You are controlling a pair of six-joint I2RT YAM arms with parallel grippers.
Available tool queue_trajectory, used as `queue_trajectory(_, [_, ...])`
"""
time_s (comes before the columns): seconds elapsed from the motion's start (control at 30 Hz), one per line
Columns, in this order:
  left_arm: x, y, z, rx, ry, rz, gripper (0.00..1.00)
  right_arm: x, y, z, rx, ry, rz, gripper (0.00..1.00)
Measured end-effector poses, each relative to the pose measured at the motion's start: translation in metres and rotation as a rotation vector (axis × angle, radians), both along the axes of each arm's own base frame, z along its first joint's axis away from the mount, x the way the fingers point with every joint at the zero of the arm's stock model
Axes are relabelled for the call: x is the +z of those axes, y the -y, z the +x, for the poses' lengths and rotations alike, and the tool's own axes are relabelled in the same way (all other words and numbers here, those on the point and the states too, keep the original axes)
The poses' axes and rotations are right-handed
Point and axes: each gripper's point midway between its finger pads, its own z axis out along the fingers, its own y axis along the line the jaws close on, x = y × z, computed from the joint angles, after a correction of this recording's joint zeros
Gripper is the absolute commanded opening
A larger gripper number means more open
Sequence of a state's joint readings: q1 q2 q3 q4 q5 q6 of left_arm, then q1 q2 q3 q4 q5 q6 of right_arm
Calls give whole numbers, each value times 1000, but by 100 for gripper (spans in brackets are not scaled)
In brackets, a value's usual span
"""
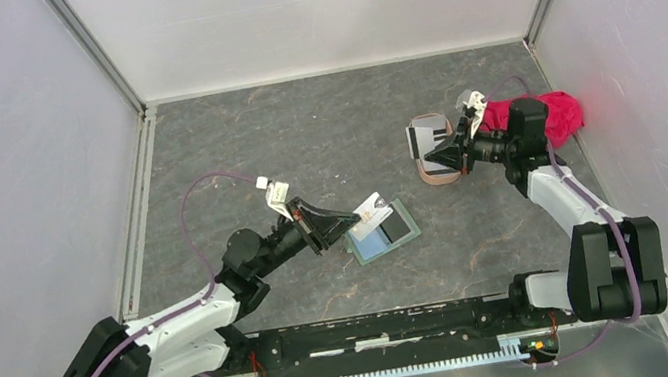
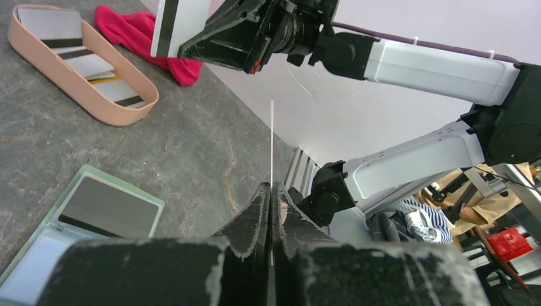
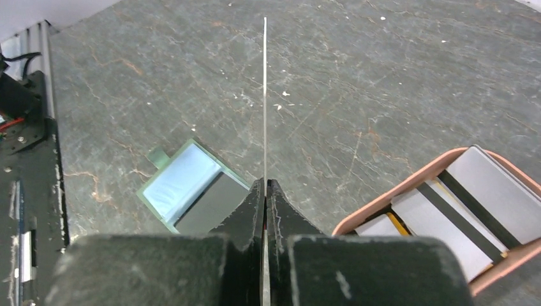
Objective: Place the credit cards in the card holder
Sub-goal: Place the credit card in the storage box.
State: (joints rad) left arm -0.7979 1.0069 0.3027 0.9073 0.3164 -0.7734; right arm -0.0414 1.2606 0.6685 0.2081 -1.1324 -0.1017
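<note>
Starting left: left fingers point(image 1: 352, 218) are clenched on a whitish card point(image 1: 372, 210), held edge-on high over the card holder point(image 1: 384, 232). The holder lies open on the worktop point(image 1: 281, 136) directly beneath the fingertips. A dark card point(image 2: 108, 207) already sits in one half of the holder; the pale pocket beside it looks unfilled.

Further right, right fingers point(image 1: 453, 152) are clenched on a striped card point(image 1: 422, 139), raised well above the tray point(image 3: 399, 189). Below and beside these fingers, at least three remaining cards point(image 3: 446, 210) lie in the tray. A red cloth point(image 1: 561, 110) lies behind the right fingers.

Judgement: early going. One card is stowed, two are in hand, several are not yet picked.
</note>
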Motion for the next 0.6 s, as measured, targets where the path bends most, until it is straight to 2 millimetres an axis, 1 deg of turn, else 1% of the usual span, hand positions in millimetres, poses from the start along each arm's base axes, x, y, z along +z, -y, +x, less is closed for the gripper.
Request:
queue_trajectory(0.1, [-11,-1,0,-7,-22,-3,5,-3,5,4,-11,16,-37,0])
queue_trajectory(0.17, [-15,0,0,-19,-30,-1,4,-5,7,6,-13,25,-62,1])
queue_trajectory(0.4, [-16,2,-5,-52,-24,4,2,-19,20,19,-25,11,-177,1])
queue_trajectory(0.5, [-17,2,-8,-68,-30,15,2,-24,27,25,-34,4,-240,0])
queue_trajectory(0.6, [-17,2,-10,-82,-34,25,2,-24,36,36,-42,-9,-313,0])
